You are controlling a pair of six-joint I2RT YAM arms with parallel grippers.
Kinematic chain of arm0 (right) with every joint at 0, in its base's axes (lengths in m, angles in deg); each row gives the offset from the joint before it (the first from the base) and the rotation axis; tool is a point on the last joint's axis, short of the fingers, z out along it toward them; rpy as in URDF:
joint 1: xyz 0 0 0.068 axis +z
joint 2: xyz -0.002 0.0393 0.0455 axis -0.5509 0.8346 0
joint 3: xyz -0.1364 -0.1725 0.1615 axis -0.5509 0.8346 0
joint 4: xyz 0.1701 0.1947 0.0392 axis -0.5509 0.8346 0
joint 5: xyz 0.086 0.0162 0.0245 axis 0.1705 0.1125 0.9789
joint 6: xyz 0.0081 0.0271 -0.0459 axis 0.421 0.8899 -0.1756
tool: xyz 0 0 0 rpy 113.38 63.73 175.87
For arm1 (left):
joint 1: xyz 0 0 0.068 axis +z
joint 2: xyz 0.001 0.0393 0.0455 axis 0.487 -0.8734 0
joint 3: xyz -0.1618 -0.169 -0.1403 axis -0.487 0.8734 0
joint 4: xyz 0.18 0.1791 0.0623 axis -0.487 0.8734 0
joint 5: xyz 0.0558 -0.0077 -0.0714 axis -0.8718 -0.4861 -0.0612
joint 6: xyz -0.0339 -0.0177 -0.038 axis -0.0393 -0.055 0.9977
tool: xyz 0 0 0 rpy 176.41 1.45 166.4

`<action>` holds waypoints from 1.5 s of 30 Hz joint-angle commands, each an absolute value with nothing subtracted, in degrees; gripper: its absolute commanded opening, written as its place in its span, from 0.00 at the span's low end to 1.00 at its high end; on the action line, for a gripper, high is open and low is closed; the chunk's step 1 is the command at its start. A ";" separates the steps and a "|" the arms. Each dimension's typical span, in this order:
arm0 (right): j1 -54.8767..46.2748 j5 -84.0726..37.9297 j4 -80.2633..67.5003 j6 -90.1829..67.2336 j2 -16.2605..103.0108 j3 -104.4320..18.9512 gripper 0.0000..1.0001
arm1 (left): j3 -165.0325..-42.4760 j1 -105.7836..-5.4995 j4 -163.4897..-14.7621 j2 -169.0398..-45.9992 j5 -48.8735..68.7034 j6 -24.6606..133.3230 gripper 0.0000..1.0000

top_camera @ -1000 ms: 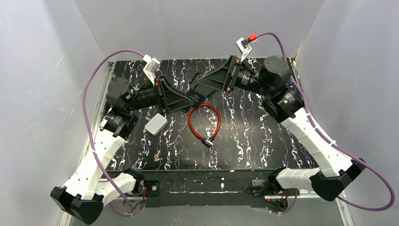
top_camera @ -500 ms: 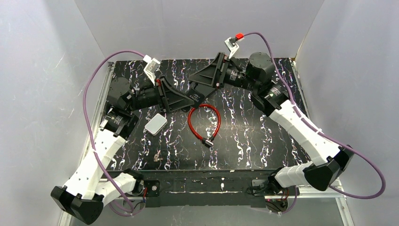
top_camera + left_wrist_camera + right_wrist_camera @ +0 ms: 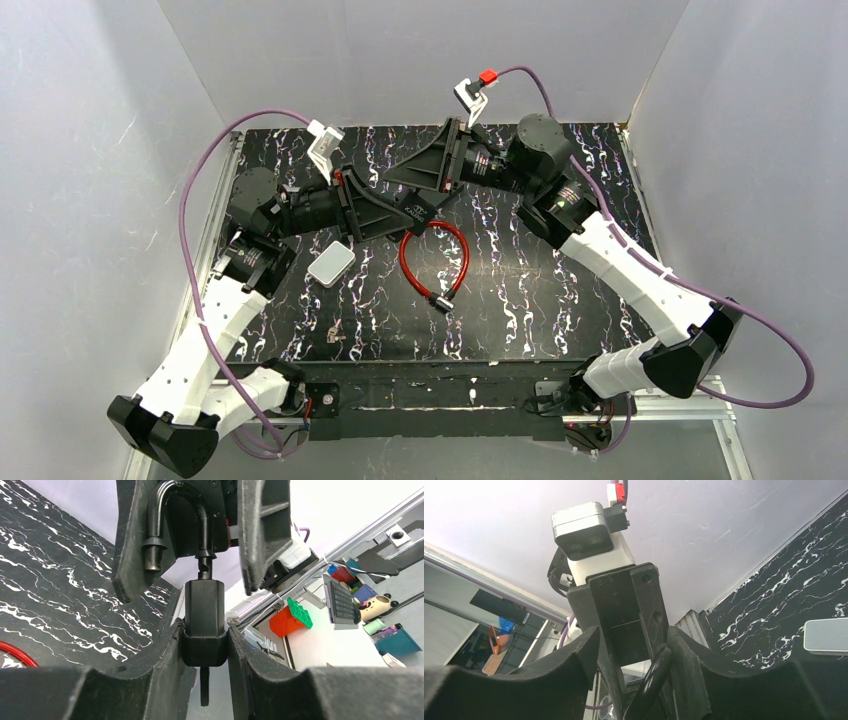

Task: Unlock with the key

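Two grippers meet over the far half of the table (image 3: pixel 560 300), fingertip to fingertip. The left gripper (image 3: pixel 204 637) is clenched on the body of a black padlock (image 3: pixel 202 610), which is held flat, broad face up, pinched between its two fingers (image 3: pixel 150 665).

From one end of that body extends a black U-shaped shackle (image 3: pixel 175 495). One leg enters the body. The other ends free in the air beside it. A thin dark strip (image 3: pixel 204 685) sticks out of the other end of the body, between the left fingertips, and I cannot tell what it is.

The right gripper (image 3: pixel 633 635) is spread, with its fingers (image 3: pixel 262 530) straddling the shackle. One finger is close against the free leg, and the other stands clear of the seated leg with a gap showing.

On the near side of both sets of fingertips lies a red cable loop (image 3: pixel 433 255), its top just under the padlock. A white box (image 3: pixel 331 263) sits just beside the left fingers, toward the near edge.

Beyond that box, well apart from either gripper, a tiny silvery speck lies flat on the table. It is too small to make out.
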State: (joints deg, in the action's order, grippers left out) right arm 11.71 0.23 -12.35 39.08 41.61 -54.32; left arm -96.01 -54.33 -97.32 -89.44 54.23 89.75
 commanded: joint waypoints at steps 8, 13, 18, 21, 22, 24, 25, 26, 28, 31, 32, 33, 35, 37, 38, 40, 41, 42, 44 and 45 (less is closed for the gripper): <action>15.57 -1.34 -11.91 33.59 38.24 -55.34 0.42 | -95.79 -54.18 -100.92 -87.26 51.93 91.06 0.00; 16.73 -4.49 -11.26 31.80 36.89 -53.37 0.37 | -95.24 -54.20 -101.33 -86.70 50.92 91.51 0.00; 17.20 -7.77 -9.95 30.24 36.23 -52.36 0.11 | -94.73 -54.21 -101.41 -85.99 50.38 91.48 0.00; 17.27 -8.59 -8.78 29.08 36.13 -52.38 0.01 | -94.24 -54.21 -101.38 -86.03 49.15 91.89 0.00; 17.28 -9.05 -8.25 28.70 35.98 -52.33 0.01 | -94.00 -54.20 -101.38 -86.11 48.84 92.22 0.06; 17.28 -10.57 -7.21 27.94 35.45 -52.21 0.01 | -93.47 -54.19 -101.38 -86.33 48.84 92.75 0.30; 17.29 -11.41 -7.08 27.77 35.04 -51.92 0.01 | -93.22 -54.21 -101.41 -86.38 49.08 92.84 0.41; 17.29 -12.40 -7.07 27.75 34.56 -51.45 0.01 | -92.91 -54.20 -101.41 -86.36 49.41 92.73 0.51; 17.26 -13.96 -6.34 27.81 33.63 -50.71 0.01 | -92.12 -54.17 -101.35 -86.20 50.10 92.43 0.68; 17.28 -16.83 -3.56 27.14 32.43 -49.98 0.01 | -90.09 -53.88 -101.31 -84.92 50.46 92.34 0.93; 17.27 -17.86 -2.76 26.73 32.03 -49.74 0.01 | -89.40 -53.73 -101.14 -84.53 50.57 92.41 0.97; 17.23 -19.18 -1.79 26.21 31.62 -49.53 0.01 | -88.94 -53.53 -100.47 -84.23 50.69 92.46 0.98; 17.19 -22.66 0.69 24.85 30.67 -49.23 0.01 | -89.05 -52.96 -96.43 -83.65 50.85 92.13 0.98; 17.17 -26.51 2.73 23.80 29.66 -48.50 0.01 | -89.73 -52.77 -89.65 -82.53 49.79 89.90 0.98; 17.11 -28.62 3.46 23.46 29.25 -47.97 0.01 | -90.50 -52.74 -84.59 -81.87 48.53 87.58 0.98; 16.82 -33.33 4.83 23.00 28.48 -46.47 0.01 | -91.29 -52.71 -77.57 -80.25 46.79 83.27 0.98; 16.57 -35.18 5.23 22.83 28.16 -45.32 0.01 | -91.69 -52.74 -74.54 -79.39 45.83 80.84 0.98; 16.35 -37.03 5.60 22.75 27.87 -44.07 0.01 | -92.17 -52.74 -71.57 -78.52 44.52 78.32 0.98; 15.53 -40.22 5.77 22.82 27.27 -41.21 0.01 | -93.62 -52.75 -64.02 -76.86 40.51 73.73 0.98; 15.04 -41.23 5.76 23.07 27.07 -39.84 0.01 | -94.66 -52.73 -59.81 -76.31 37.30 71.48 0.98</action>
